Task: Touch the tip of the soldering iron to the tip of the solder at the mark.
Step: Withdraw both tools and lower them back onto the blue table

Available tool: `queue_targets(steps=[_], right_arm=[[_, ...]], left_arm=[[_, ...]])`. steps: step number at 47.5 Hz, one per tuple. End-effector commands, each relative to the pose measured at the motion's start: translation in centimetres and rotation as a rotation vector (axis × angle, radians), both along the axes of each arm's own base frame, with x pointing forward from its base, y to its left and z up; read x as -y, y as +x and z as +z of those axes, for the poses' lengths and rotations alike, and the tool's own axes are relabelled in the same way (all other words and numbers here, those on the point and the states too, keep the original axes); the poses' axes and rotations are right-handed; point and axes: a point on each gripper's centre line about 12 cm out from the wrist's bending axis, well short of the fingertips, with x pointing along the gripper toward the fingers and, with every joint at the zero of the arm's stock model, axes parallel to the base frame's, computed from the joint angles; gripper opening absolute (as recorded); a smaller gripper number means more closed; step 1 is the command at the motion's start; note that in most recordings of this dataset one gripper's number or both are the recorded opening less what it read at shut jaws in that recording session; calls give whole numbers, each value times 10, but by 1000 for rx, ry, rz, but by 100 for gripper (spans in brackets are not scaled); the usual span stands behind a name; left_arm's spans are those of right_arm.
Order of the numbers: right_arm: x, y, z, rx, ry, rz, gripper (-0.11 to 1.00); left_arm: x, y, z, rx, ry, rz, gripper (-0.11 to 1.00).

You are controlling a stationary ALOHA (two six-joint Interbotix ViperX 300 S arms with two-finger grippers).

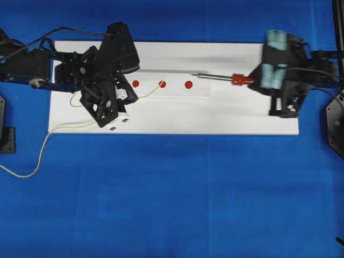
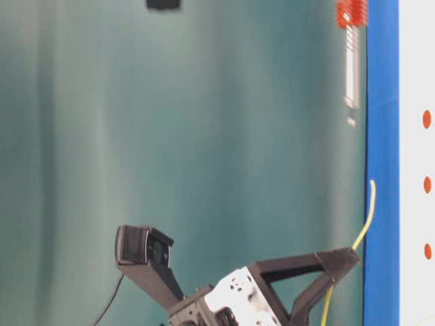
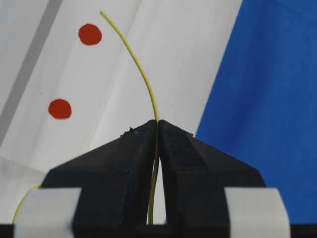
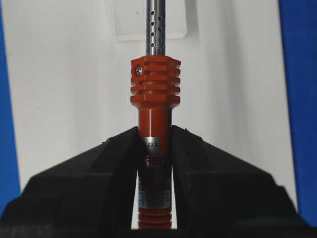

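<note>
A white board [image 1: 215, 115] lies on the blue cloth [image 1: 172, 204], and both arms work over it. The left gripper [image 3: 157, 124] has its jaws pressed together on the solder [image 3: 141, 69], pinching the thin yellow wire so that a free length curves out ahead of it. In the overhead view that free end lies near the middle of three red dots [image 1: 162, 84] along the board's far half. Behind the gripper the wire trails off the board's left edge and loops across the cloth to the picture's left border, where it is cut off.

The right gripper [image 4: 154, 136] has its jaws clamped on the red handle of the iron [image 1: 217, 77], which lies roughly parallel to the board's far edge and points left. Its tip sits near the rightmost dot, well apart from the solder's end. Between the two tips the board is bare but for the dots, and the middle of the near half of the board is free.

The left arm hides part of the board's left edge from above. The right wrist view cuts off the iron's shaft at the top, so its tip does not show there. In the table-level view the tip, the shaft and part of the handle show at the top.
</note>
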Motion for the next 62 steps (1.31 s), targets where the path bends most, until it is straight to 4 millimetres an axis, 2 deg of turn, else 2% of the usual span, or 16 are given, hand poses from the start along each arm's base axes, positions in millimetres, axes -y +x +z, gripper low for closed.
queue_targets(steps=[1,8,14,20,24,36,44,51,62], right_arm=[[-3,-9,14,69,-6,-4,6],[-6,-21,18,109,6,-22,6],[-6,-21,17,112,30,-42,6],[-14,-18,19,127,67,-41,6],[-31,-17,23,147,101,7,6],[-98,-16,27,187,201,230,6],[-134,-13,9,145,247,336,6],[-157,-2,-24,89,265,386,6],[-175,18,-71,16,261,402,6]], left_arm=[[-1,-2,13,50,5,3,1],[0,-4,10,49,3,3,1],[0,-4,10,49,1,5,1],[11,-3,11,53,-15,-12,1],[27,-1,12,63,-36,-38,1],[94,-7,10,97,-126,-151,1],[137,-16,-3,124,-179,-238,1],[168,-19,-31,134,-206,-309,1],[186,-10,-88,58,-191,-337,1]])
